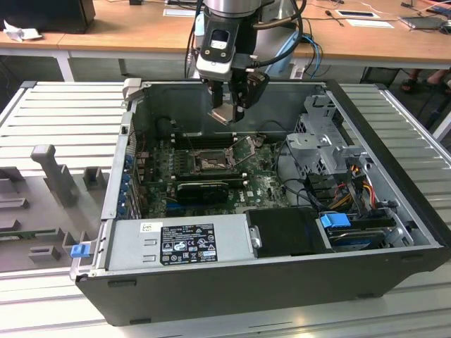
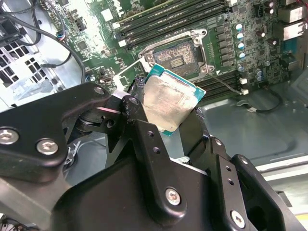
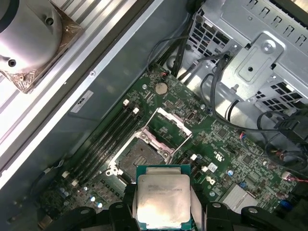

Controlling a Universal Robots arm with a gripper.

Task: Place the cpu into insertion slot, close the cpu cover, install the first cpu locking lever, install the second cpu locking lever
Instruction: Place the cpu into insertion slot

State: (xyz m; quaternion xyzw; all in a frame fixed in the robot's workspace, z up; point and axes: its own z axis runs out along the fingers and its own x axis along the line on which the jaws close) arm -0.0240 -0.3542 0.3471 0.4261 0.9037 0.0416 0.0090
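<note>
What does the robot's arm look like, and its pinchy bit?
The arm is a shiny silver-grey tube with dark cables looping beside it. The jaws are chunky matt black links, held together with round silver screws.

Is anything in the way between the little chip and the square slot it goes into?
Nothing visible is. The end effector holds the cpu above the board, apart from the insertion slot, whose centre lies bare. The cpu cover is swung open, off the slot.
</note>
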